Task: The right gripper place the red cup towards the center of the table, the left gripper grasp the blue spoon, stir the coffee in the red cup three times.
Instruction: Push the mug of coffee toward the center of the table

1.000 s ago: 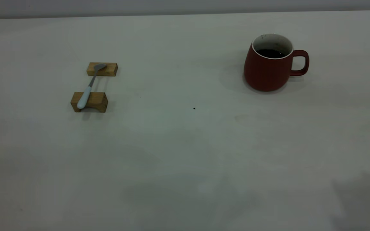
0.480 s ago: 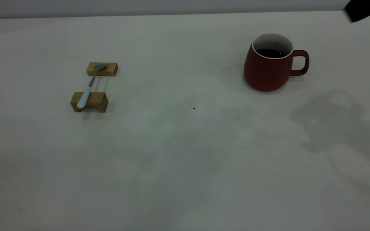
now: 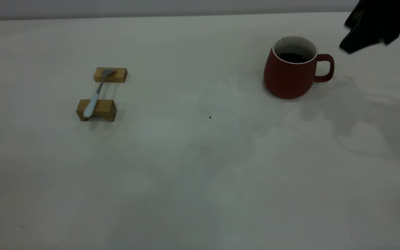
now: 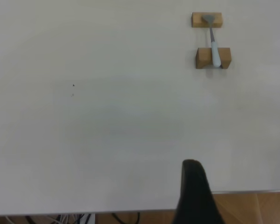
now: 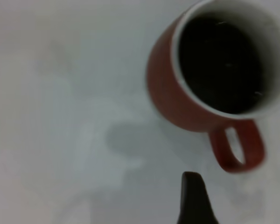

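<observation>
The red cup (image 3: pixel 292 74) stands on the table (image 3: pixel 200 166) at the far right, handle (image 3: pixel 325 67) pointing right, with dark coffee (image 3: pixel 293 57) inside. My right gripper (image 3: pixel 373 27) hovers above and to the right of the handle, touching nothing. In the right wrist view one finger (image 5: pixel 192 198) shows just short of the cup's handle (image 5: pixel 235 147), with an open gap beside it. The blue spoon (image 3: pixel 94 99) lies across two blocks at the left. My left gripper (image 4: pixel 221 207) is open at the table's edge, far from the spoon (image 4: pixel 214 46).
Two tan wooden blocks (image 3: pixel 110 74) (image 3: pixel 97 110) carry the spoon. A tiny dark speck (image 3: pixel 210 117) marks the table's middle. The right arm's shadow (image 3: pixel 359 114) falls on the table right of the cup. A wooden floor (image 4: pixel 252 207) shows beyond the table edge.
My right gripper came in from the upper right corner and moved down and left towards the cup's handle; its shadow slid closer to the cup. Cup and spoon stayed put.
</observation>
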